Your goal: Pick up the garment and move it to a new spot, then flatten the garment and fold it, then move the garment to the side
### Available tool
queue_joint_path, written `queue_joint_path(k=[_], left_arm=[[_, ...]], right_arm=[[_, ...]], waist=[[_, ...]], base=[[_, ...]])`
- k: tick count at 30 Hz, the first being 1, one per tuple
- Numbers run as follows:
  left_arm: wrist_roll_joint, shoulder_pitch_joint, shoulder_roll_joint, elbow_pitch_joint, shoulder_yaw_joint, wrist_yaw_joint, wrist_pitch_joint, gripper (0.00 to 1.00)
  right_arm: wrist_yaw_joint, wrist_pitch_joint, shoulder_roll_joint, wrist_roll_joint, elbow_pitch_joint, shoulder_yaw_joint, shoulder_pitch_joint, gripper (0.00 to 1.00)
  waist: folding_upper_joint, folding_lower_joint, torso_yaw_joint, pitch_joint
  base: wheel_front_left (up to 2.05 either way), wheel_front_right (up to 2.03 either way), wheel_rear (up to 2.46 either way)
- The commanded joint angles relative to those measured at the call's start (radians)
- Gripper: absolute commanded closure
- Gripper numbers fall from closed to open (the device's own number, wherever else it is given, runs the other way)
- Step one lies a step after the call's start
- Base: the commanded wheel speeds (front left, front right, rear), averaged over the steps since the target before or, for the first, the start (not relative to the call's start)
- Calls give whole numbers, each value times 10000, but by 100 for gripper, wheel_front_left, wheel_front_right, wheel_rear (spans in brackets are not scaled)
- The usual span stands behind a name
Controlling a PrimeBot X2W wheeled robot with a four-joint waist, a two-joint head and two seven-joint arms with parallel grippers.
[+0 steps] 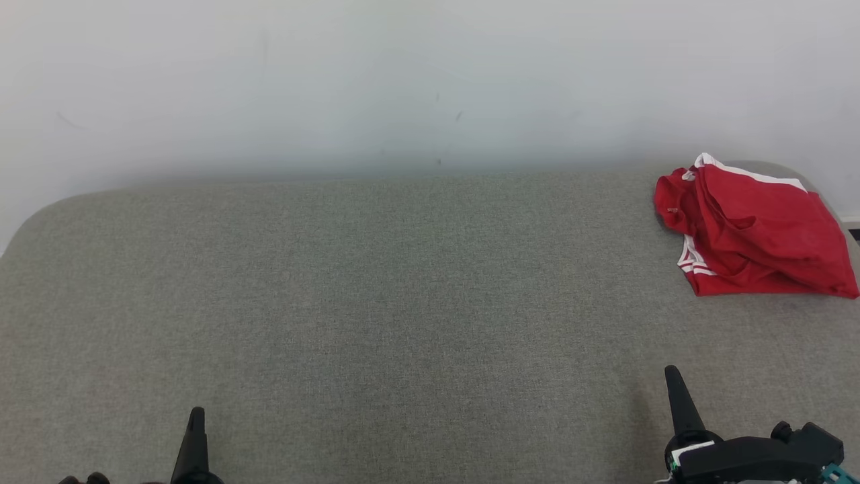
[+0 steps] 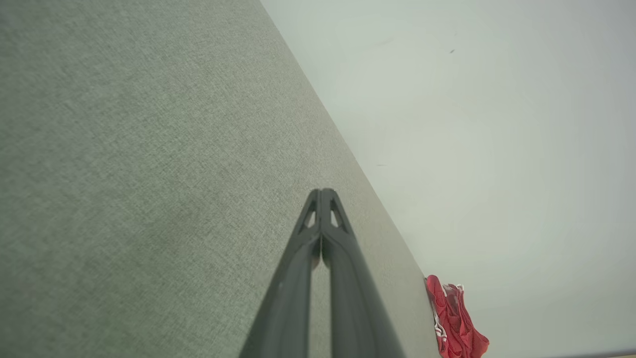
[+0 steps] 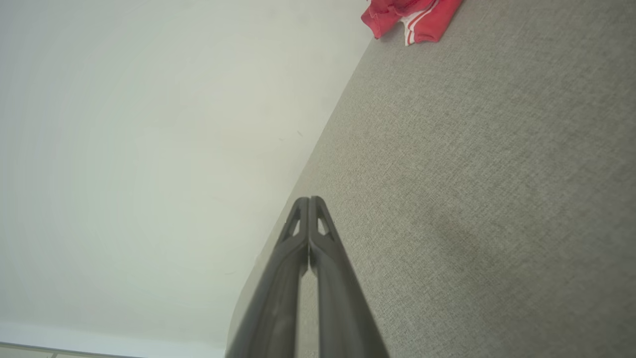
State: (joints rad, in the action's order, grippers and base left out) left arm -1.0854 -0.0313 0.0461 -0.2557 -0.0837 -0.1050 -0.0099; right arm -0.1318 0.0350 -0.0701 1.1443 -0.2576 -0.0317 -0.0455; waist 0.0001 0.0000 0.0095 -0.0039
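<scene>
1. Head view: your red garment sits bunched up at upper right on the grey table.
2. Left end effector, lower left: pinched closed, empty.
3. Right end effector, lower right: same deal.

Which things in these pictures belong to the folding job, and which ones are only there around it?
For the job:
- red garment, crumpled at the far right
- left gripper, shut
- right gripper, shut, on the garment's side

Only surroundings:
- grey fabric surface
- white wall
</scene>
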Motion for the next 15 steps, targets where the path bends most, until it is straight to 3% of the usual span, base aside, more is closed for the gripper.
queue_joint_path(k=[1,15], left_arm=[[-245,-242,41,101,-53,-27,35,100],[-1681,-430,47,102,-124,-105,387,100]], right_arm=[[11,-44,-55,211,111,-38,-206,100],[13,-389,-56,1587,119,-175,-339,100]], waist=[[-1,0,-1,0],[-1,0,-23,14]], base=[[0,0,0],[0,0,0]])
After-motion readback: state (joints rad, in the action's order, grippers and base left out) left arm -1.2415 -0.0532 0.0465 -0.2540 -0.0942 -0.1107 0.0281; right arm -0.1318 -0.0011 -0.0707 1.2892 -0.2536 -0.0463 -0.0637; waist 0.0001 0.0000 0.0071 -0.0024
